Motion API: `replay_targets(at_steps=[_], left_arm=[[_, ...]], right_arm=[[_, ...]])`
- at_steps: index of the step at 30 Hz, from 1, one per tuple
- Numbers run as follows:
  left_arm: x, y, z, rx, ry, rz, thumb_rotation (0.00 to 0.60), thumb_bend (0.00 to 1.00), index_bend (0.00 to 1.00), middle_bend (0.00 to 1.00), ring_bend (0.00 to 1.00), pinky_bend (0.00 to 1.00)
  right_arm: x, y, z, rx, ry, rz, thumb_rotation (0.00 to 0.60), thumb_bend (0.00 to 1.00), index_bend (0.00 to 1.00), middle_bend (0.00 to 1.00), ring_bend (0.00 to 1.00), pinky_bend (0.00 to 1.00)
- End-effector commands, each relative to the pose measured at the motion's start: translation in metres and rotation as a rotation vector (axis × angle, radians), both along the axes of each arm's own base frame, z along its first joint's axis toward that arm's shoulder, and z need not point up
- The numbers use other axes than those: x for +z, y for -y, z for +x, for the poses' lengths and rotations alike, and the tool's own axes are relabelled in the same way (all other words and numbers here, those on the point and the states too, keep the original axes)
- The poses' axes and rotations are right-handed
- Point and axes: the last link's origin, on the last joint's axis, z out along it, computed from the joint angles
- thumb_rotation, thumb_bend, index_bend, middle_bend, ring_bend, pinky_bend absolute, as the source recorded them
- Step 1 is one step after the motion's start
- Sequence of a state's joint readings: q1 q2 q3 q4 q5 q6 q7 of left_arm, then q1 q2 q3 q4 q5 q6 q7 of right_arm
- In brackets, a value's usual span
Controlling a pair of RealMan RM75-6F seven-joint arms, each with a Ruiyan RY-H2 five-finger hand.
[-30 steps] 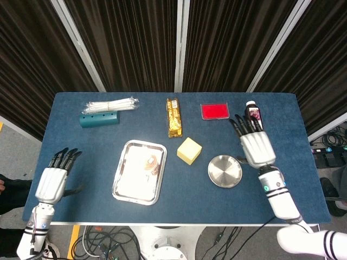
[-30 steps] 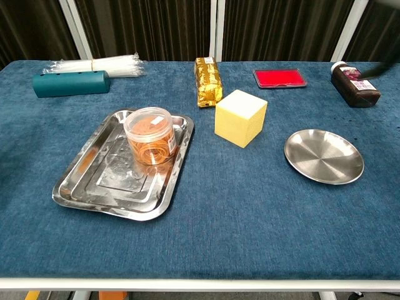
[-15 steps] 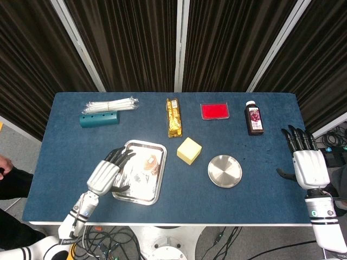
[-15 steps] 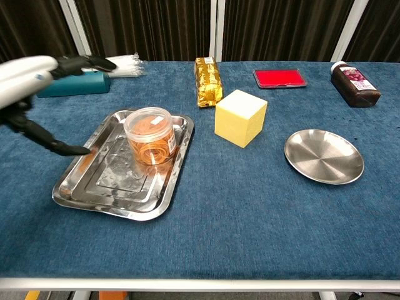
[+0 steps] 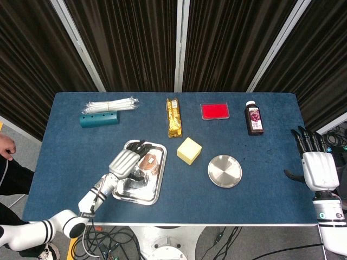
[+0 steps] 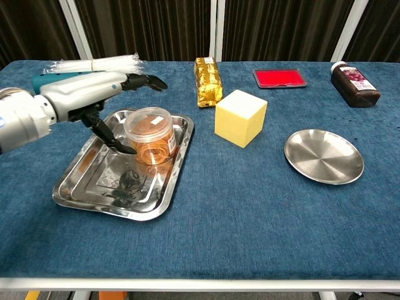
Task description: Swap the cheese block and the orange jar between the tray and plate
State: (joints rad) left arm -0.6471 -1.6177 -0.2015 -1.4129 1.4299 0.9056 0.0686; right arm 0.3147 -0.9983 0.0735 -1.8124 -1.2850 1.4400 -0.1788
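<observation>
left hand (image 6: 94,94) spread wide beside the clear orange-filled jar (image 6: 149,135) inside the steel tray (image 6: 81,187); yellow cheese block (image 6: 240,117) right of tray; right hand (image 5: 317,165) open, far right.

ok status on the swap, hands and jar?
Left hand open over orange jar, no grip. Jar in tray; cheese block on table, plate bare. Right hand open, off to the side.
</observation>
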Motion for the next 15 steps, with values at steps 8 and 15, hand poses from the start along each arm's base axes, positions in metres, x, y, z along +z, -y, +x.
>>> replay_targets(at_steps=[8,15], left_arm=[[-0.011,-0.014,0.0,0.025,-0.031,-0.032,0.6,0.09,0.19,0.27,0.13,0.24],[-0.009,-0.015,0.01,-0.004,-0.012,0.004,0.6,0.12,0.3,0.39,0.21,0.31]], right_arm=[[0.002,0.001,-0.009,-0.016,0.01,-0.012,0.6,0.0,0.0,0.0,0.0,0.0],[0.002,0.002,-0.012,-0.022,0.015,-0.019,0.6,0.0,0.0,0.0,0.0,0.0]])
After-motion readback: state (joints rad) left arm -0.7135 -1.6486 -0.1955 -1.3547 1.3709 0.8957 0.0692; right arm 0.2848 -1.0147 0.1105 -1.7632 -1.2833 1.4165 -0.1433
